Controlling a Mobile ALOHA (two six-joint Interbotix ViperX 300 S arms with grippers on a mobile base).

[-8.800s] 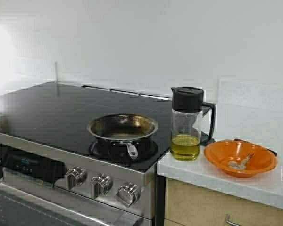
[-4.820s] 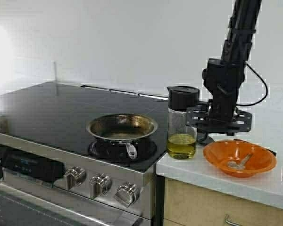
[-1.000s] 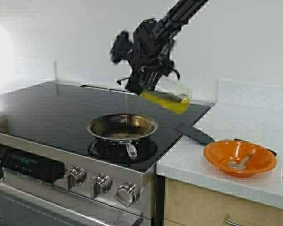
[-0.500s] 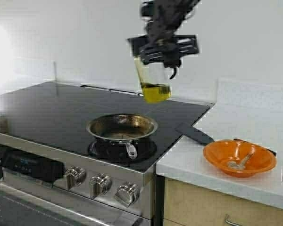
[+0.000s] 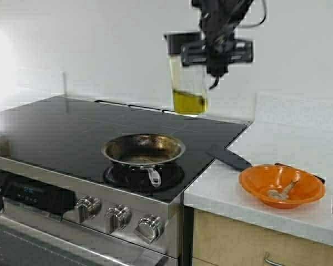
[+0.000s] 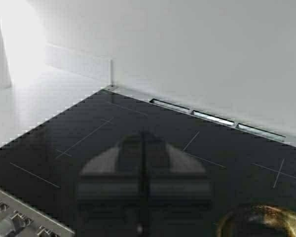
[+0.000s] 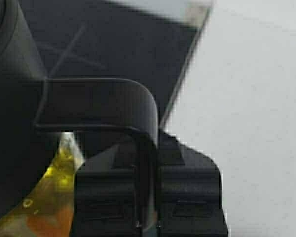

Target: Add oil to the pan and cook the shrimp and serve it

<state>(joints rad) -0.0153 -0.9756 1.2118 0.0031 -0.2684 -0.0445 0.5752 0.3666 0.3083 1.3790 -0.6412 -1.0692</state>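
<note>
My right gripper (image 5: 216, 52) is shut on the black handle (image 7: 113, 98) of the clear glass dispenser (image 5: 187, 72). It holds the dispenser upright in the air, above the back right of the cooktop. The yellow-green oil (image 5: 188, 102) sits level in the bottom of the dispenser and also shows in the right wrist view (image 7: 49, 197). The steel pan (image 5: 144, 149) stands on the front burner, below and left of the dispenser. Its rim also shows in the left wrist view (image 6: 266, 217). The pale shrimp (image 5: 280, 192) lies in the orange bowl (image 5: 255, 183) on the counter. My left gripper (image 6: 144, 148) is shut and empty above the cooktop's left part.
A black flat utensil (image 5: 227, 158) lies across the stove's right edge and the white counter (image 5: 277, 138), running behind the orange bowl. Stove knobs (image 5: 119, 217) line the front panel. A white wall stands behind the black glass cooktop (image 5: 55, 127).
Earlier the dispenser was tilted over the pan with a thin stream of oil falling in. It is now upright, and the right arm has carried it up and to the right.
</note>
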